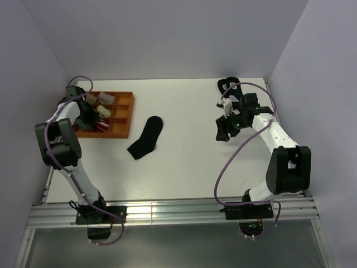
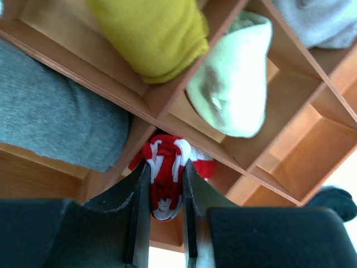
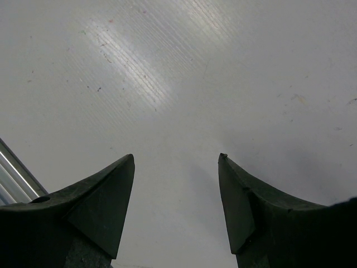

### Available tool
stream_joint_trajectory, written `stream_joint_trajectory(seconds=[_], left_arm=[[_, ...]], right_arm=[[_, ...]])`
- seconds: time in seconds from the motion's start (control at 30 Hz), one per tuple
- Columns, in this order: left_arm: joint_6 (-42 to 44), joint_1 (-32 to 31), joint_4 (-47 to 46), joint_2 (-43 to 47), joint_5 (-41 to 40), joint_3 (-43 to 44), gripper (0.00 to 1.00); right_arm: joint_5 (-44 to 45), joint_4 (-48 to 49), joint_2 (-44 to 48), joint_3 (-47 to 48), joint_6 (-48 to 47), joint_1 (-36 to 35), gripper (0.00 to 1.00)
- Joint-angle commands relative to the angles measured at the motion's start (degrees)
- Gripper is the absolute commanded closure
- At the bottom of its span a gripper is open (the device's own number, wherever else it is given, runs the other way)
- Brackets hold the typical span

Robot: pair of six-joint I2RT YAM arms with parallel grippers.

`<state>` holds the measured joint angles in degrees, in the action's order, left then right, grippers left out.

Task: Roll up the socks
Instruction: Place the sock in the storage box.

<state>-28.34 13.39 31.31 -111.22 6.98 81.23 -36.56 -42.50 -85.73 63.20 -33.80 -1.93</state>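
Two socks matter here, and one is already bundled. The left hand (image 2: 166,164) has its jaws drawn narrow and pinched on the rolled red-and-white striped sock (image 2: 170,149), holding it at a compartment on the near side of the orange divided tray (image 2: 312,72). I cannot tell whether the roll rests on the compartment floor.

To finish this step well, I judge the hand should lower the roll squarely between the dividers before letting go. It should then lift straight out, so the fabric does not catch a finger and unwind.

Beyond the roll, neighbouring compartments hold a grey bundle (image 2: 50,111), a yellow bundle (image 2: 150,33) and a pale white bundle (image 2: 231,89).

The plain black sock (image 1: 146,137) lies flat and unrolled on the desk (image 1: 189,106), near the tray's right side but not touching it. The right hand (image 3: 177,156) hangs partly open and empty over bare desk, well to the right of that sock.

An aluminium rail (image 1: 178,212) runs along the near edge. The desk is white and smooth with faint scuffs and a sheen, so fabric will likely slide on it. Pale lilac walls (image 1: 167,33) close in the left, right and far sides.
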Motion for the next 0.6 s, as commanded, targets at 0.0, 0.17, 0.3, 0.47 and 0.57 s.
stream_joint_trajectory(seconds=[0.0, 0.17, 0.3, 0.47, 0.57], left_arm=[[-0.8, -1.3, 3.1, -1.7, -3.4, -4.2, 1.0], [-1.7, -1.9, 1.9, -3.9, -6.7, -4.9, 1.0], [-2.9, -3.0, -0.5, -4.6, -9.9, -5.8, 1.0], [-4.6, -4.2, -3.0, -4.5, -15.9, -7.2, 0.96], [-4.3, -5.1, -4.9, -3.8, -17.3, -8.5, 0.94]], right_arm=[[-0.2, 0.0, 1.5, -0.4, -0.8, 0.4, 0.32], [0.0, 0.0, 1.4, -0.5, -0.8, 0.4, 0.32], [0.1, 0.4, 1.1, -0.8, -0.9, 0.4, 0.32], [0.2, 0.3, 0.7, -0.8, -0.8, 0.4, 0.32], [0.4, 0.7, 0.7, -1.0, -0.7, 0.4, 0.32]])
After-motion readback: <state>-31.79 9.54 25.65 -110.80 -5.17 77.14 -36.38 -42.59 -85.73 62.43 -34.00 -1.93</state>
